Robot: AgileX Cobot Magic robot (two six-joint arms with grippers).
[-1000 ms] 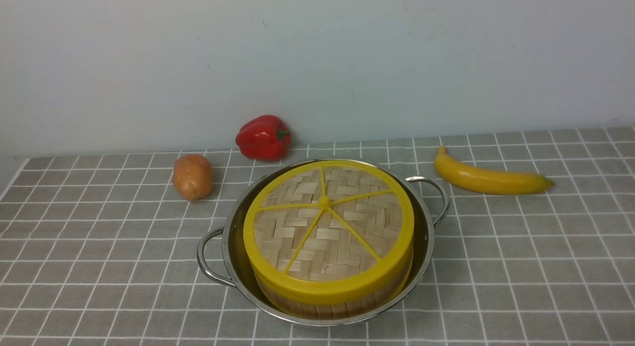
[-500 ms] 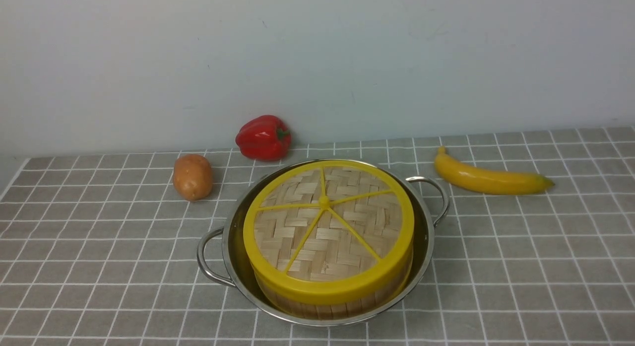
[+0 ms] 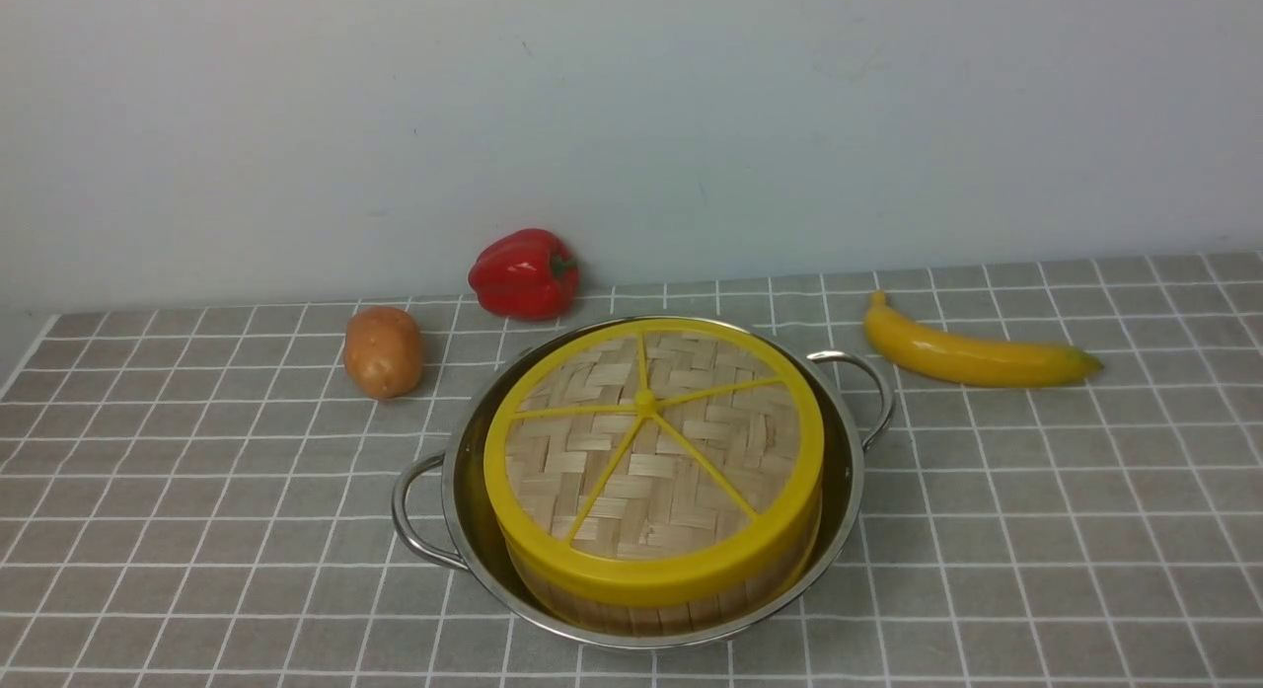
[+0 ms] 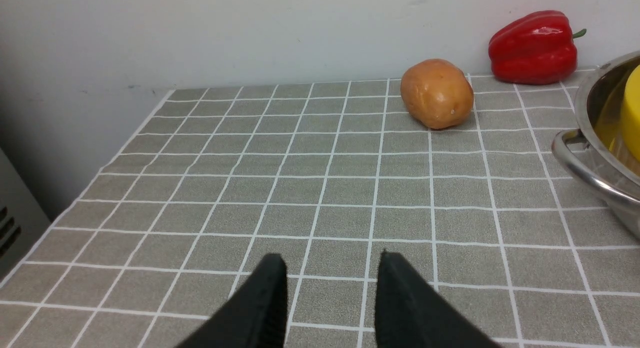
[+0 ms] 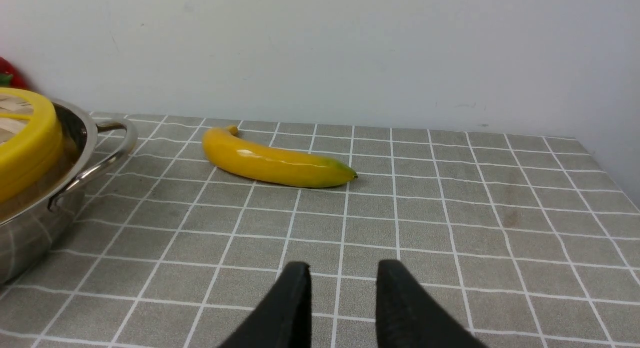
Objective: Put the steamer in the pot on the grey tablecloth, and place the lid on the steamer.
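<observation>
1. Grey tablecloth [image 3: 197, 491] carries everything; going from the left, the left gripper [image 4: 330, 268] hangs over bare cloth, its two black fingers spread with a clear gap and nothing between them.
2. Next come a potato [image 3: 383, 351] and a red pepper [image 3: 524, 272], both well apart from the left gripper and near the pot's far left side.
3. At the centre sits the steel pot [image 3: 459, 530], with the steamer [image 3: 671, 609] standing inside it and the lid [image 3: 651, 461] resting flat on top; both placements look done.
4. Right of the pot lies a banana [image 3: 972, 352], just beyond the looped handle.
5. Farthest right, the right gripper [image 5: 342, 278] hovers above empty cloth, fingers parted and holding nothing.
6. Risk, as I judge it: the steamer sits off-centre, close to the pot's near wall, so a careless sweep of either arm could catch a wire handle and jolt the lid askew.
7. A low pass by the right arm could also roll the banana, though neither gripper touches anything now.
</observation>
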